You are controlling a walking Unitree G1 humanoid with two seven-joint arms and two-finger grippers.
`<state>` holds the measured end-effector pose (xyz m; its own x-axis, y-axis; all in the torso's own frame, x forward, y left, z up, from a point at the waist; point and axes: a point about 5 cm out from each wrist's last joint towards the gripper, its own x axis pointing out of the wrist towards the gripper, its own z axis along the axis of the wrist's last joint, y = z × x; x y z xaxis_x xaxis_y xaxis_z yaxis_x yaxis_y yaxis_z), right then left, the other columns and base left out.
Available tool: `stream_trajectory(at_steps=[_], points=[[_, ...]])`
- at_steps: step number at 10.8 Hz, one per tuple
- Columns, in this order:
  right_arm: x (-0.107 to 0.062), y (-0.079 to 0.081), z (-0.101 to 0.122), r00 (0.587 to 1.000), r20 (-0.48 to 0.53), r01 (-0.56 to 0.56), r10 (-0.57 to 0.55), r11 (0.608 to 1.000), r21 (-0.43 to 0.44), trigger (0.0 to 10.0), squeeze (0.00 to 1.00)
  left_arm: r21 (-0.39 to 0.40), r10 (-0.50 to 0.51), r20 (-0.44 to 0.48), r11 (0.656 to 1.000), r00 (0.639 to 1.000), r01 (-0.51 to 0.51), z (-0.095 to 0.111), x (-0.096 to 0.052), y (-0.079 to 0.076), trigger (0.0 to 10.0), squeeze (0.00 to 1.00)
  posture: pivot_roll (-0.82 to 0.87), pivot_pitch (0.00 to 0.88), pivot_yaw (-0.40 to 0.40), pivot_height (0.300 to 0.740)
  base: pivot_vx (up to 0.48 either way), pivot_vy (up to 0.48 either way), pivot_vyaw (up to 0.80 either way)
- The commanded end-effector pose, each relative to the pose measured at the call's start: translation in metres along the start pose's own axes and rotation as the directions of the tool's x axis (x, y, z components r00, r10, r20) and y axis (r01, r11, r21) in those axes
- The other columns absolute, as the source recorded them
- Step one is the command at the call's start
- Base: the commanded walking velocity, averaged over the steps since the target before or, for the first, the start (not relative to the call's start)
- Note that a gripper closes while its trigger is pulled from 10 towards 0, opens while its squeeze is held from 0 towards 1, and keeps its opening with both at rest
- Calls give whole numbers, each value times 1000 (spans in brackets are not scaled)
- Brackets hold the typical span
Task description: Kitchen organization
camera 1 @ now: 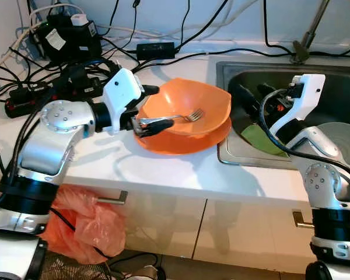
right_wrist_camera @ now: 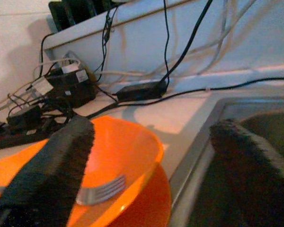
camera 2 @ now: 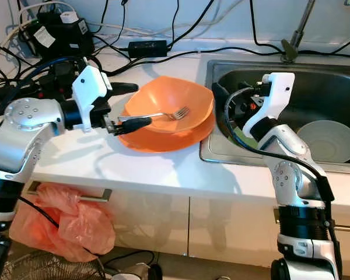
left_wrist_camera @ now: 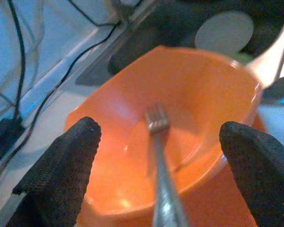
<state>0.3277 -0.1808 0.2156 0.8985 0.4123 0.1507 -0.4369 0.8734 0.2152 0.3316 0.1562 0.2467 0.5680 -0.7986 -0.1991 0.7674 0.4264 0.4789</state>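
An orange bowl point(camera 1: 186, 105) sits on an orange plate point(camera 1: 181, 143) on the white counter, close to the sink. A metal fork point(camera 1: 175, 118) lies in the bowl, tines toward the sink, handle sticking out over the rim. My left gripper point(camera 1: 160, 108) is at the bowl's left side, open. Its fingers point(left_wrist_camera: 61, 175) are spread wide on either side of the fork handle point(left_wrist_camera: 163, 189) without touching it. My right gripper point(camera 1: 254, 93) hangs open over the left part of the sink point(camera 1: 233, 70), pointing toward the bowl point(right_wrist_camera: 128, 142).
A white bowl point(camera 2: 328, 140) and a green item point(camera 1: 259, 137) lie in the sink. Cables and power adapters point(camera 1: 70, 38) crowd the back left of the counter. An orange plastic bag point(camera 1: 84, 224) hangs from a drawer handle below. The faucet base point(camera 1: 300, 52) stands behind the sink.
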Motion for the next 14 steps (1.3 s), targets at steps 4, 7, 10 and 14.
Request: stream_trajectory(at_steps=[4,7,10,14], points=[[-4,9,-1,1000,-6,-23,23,999,40,10000,0,74,-116,-67,990,991,121,-2,-8,-1,10000,0,103,52,101,740,0,0,0],[-5,11,0,1000,-4,-17,17,999,51,10000,0,128,-95,-101,986,990,108,-11,-9,4,10000,0,101,53,101,740,0,0,0],[-6,10,0,1000,-5,-8,9,999,52,10000,0,173,-65,-139,981,988,89,-22,-11,7,10000,0,99,53,102,740,0,0,0],[-7,10,0,1000,-5,1,0,999,51,10000,0,178,-60,-131,981,990,83,-30,-6,5,0,0,96,54,104,740,0,0,0]])
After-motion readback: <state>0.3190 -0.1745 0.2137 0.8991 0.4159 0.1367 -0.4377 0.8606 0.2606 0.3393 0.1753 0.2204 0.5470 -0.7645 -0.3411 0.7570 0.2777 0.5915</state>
